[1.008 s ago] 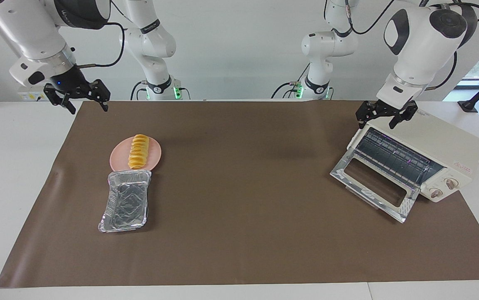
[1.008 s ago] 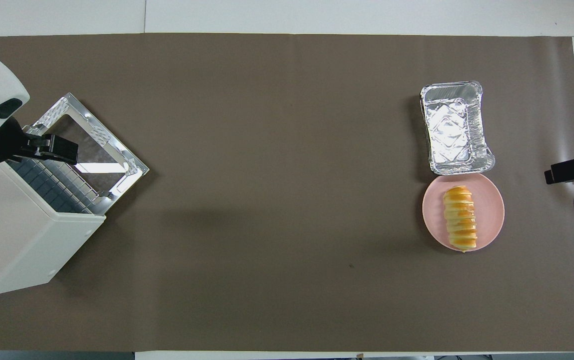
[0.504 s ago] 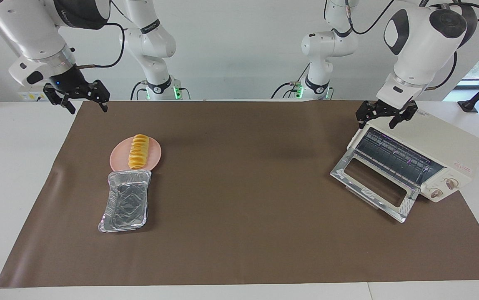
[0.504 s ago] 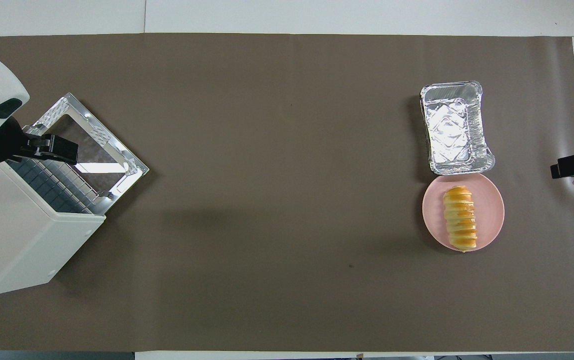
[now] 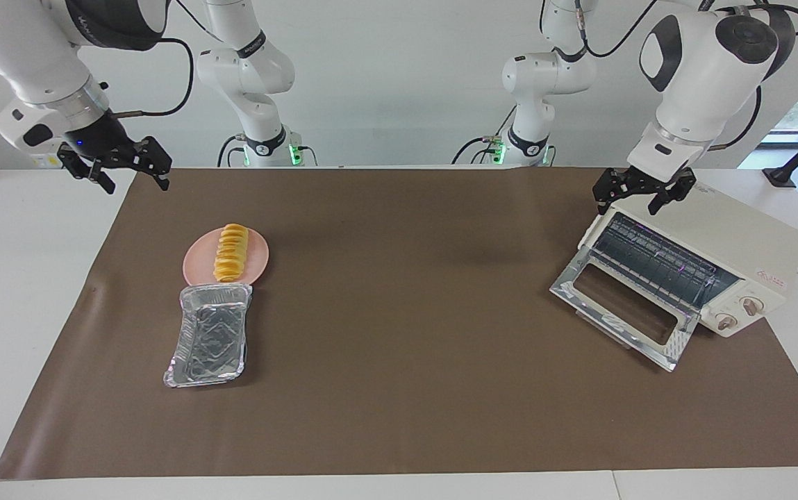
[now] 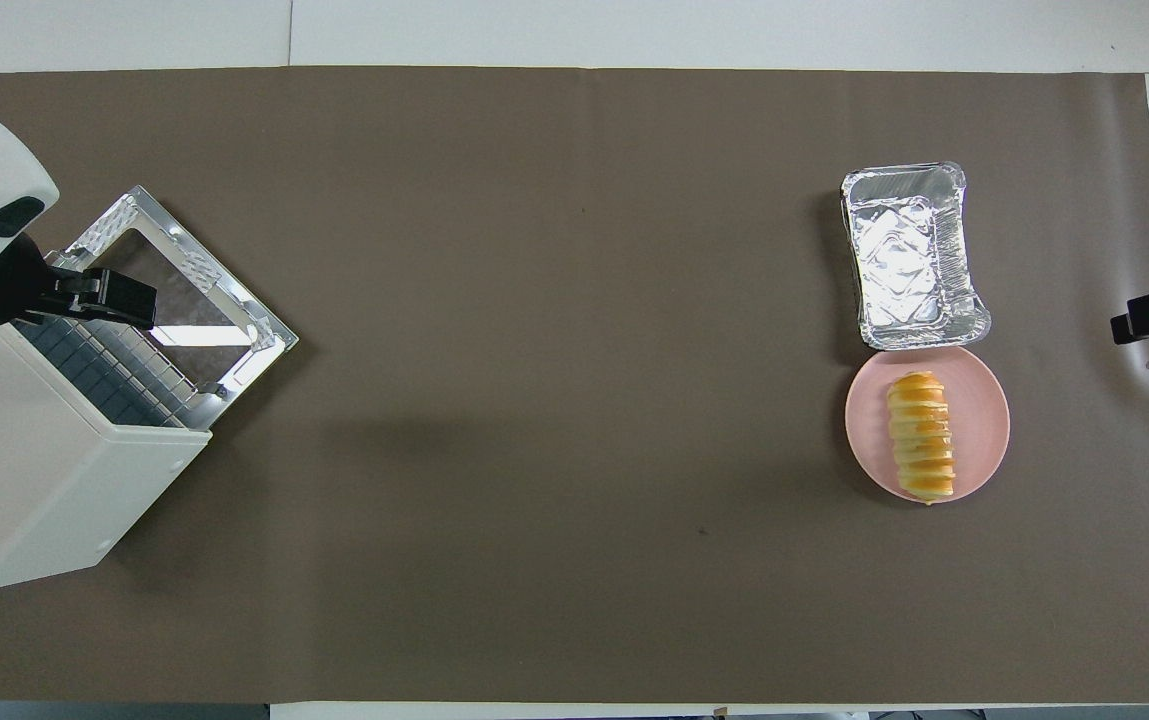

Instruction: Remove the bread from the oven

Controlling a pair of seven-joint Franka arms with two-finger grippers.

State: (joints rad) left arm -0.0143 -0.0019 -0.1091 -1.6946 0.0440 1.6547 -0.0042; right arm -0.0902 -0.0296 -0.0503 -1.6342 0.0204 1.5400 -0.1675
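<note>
The bread (image 5: 230, 252) lies along the pink plate (image 5: 257, 258), well apart from the oven (image 5: 715, 255) and toward the right arm's end of the table (image 5: 399, 389). So the loaf is already out, and by my reading the task is as good as done.

Nearest the robots relative to the plate, the right hand (image 5: 114, 165) hangs in the air over the mat's edge, released and grasping nothing. The left hand (image 5: 640, 189) hovers just over the oven's top front edge, likewise released and empty.

Next comes the plate itself, with the loaf running down its middle. Farther from the robots than the plate, touching its rim, lies the foil tray (image 5: 208, 336), empty.

What could go wrong now is mostly collateral. The oven's door (image 5: 622, 317) hangs fully open, so a careless sweep of the left arm could knock it or shove the oven. The left hand sits very close to the casing; any drop would strike it. A low return by the right arm could clip the plate and roll the ridged loaf off, since nothing fences it in.

Hard to make out: in the overhead view only the tip of the right hand shows at the frame's edge, and the left hand covers part of the oven's rack. The depths of the oven's cavity are not visible.
</note>
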